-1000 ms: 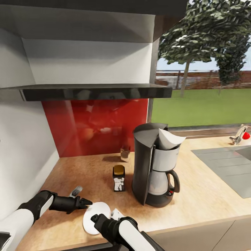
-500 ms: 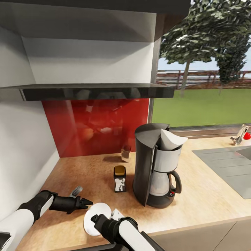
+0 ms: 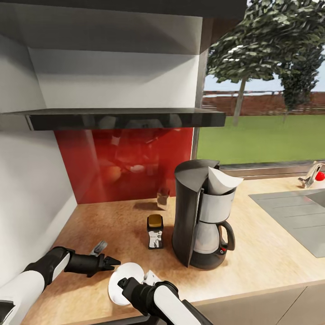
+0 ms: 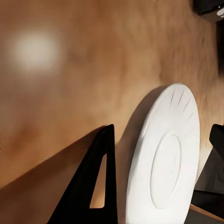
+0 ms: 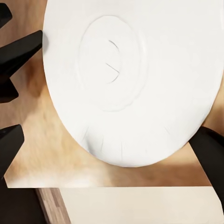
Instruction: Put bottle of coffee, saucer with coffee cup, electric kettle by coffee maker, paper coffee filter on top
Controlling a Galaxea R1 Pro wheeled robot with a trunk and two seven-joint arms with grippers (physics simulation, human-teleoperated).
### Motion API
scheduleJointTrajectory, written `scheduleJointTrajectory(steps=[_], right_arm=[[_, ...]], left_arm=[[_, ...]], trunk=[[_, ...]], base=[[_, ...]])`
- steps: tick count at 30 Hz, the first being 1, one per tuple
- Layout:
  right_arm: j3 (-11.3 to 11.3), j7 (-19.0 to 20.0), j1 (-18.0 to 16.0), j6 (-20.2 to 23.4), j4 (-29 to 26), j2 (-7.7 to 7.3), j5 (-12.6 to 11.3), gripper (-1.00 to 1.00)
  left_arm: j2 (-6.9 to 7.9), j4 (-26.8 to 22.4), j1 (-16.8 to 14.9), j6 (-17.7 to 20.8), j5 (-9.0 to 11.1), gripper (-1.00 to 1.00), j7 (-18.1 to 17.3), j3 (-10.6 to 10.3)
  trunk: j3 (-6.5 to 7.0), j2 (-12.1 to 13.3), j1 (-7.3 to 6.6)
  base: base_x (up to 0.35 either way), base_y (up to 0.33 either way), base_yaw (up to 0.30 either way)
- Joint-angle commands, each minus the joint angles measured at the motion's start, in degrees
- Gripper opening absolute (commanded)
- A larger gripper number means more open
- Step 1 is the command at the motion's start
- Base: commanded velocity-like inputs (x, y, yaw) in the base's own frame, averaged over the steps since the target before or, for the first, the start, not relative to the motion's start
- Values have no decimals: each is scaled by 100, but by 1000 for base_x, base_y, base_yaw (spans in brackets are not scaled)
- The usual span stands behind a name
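Note:
The coffee maker (image 3: 187, 216) stands on the kitchen countertop (image 3: 262, 257) with the paper coffee filter (image 3: 222, 180) in its top. Just left of it is the bottle of coffee (image 3: 155, 232). The saucer (image 3: 128, 272) (image 4: 168, 168) (image 5: 130, 70) lies near the front edge. My left gripper (image 3: 115, 261) is open, one finger (image 4: 93, 186) beside the saucer's rim. On the saucer's near side my right gripper (image 3: 123, 284) is open, its fingers (image 5: 212, 158) spread wide. The kitchen shelf (image 3: 122, 118) hangs above. The coffee cup and electric kettle are out of view.
A small glass jar (image 3: 162, 197) stands by the red backsplash (image 3: 122, 167). The steel sink (image 3: 293, 212) and faucet (image 3: 309, 174) are at the right. A white wall (image 3: 31, 194) closes the counter's left end.
The head view has shifted slightly since a second ago. Both arms and the saucer keep their places.

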Motion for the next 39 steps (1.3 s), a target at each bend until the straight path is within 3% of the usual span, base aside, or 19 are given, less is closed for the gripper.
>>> scheduleJointTrajectory(steps=[1,4,7,10,13,21,25,39], right_arm=[[2,-36,-5,21,-2,0,-15,100],[2,-36,-5,21,-2,0,-15,100],[2,-36,-5,19,0,0,-15,100],[2,-36,-5,20,5,0,-15,100],[2,-36,-5,20,7,0,-15,100],[2,-36,-5,19,7,0,-15,100],[2,-36,-5,21,5,0,-15,100],[2,-36,-5,19,-1,0,-15,100]], left_arm=[[6,4,-1,-94,-79,100,413,-133],[6,4,-1,-99,-84,100,274,-133],[11,4,5,-101,-105,100,-134,-159],[14,4,7,-101,-186,100,-408,-377],[15,4,5,-98,-211,100,-485,-485],[18,4,5,-92,-196,100,-550,-502],[17,4,6,-100,-219,100,-921,-510],[6,4,6,-96,-216,100,-966,-511]], trunk=[[-17,-9,6],[-17,-9,6],[-17,-9,6],[-17,-9,6],[-17,-9,6],[-17,-9,6],[-17,-9,6],[-17,-9,6]], base=[[0,0,0],[0,0,0],[0,0,0],[0,0,0],[0,0,0],[0,0,0],[0,0,0],[0,0,0]])
